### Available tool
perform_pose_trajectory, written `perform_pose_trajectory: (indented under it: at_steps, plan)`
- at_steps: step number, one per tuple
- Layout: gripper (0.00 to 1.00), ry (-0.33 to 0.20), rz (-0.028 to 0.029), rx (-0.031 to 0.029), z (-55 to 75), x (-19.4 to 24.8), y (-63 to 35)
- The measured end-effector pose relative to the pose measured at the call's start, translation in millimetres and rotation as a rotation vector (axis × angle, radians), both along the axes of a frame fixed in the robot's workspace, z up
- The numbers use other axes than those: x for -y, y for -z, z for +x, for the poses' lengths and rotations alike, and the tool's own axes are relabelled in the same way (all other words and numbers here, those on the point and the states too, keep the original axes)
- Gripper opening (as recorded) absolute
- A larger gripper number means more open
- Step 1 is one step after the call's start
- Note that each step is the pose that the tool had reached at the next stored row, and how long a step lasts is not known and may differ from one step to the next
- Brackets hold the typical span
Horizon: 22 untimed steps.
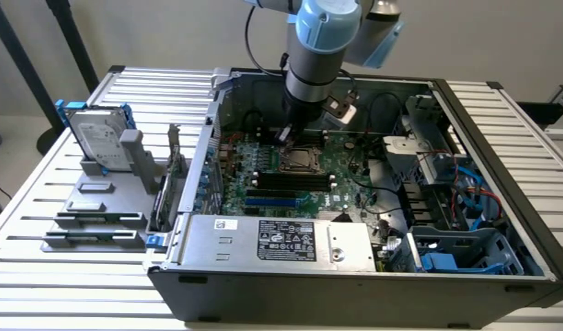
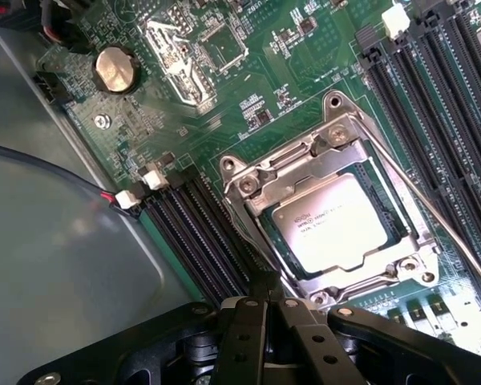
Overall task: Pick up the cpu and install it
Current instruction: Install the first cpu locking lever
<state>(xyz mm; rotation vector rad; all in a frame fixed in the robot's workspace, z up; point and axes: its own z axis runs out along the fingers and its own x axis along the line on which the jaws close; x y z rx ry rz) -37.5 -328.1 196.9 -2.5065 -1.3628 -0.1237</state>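
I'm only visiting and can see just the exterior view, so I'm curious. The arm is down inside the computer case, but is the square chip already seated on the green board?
Observer: Yes. In the wrist view the cpu lies flat in its socket, silver top up, with a metal frame around it.
Operator: Is the end effector holding anything?
Observer: No. The end effector is shut with nothing between its fingers, and its tip is just beside the frame's edge.
Operator: Anything else by the socket?
Observer: A thin metal lever runs along one side of the socket.
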Motion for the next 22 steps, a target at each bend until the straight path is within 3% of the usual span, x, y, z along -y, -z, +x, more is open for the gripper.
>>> perform_pose_trajectory:
  at_steps: [22]
  plan:
    - [0.11,0.000,-0.0033,0.0028,12.2,0.0,1.2]
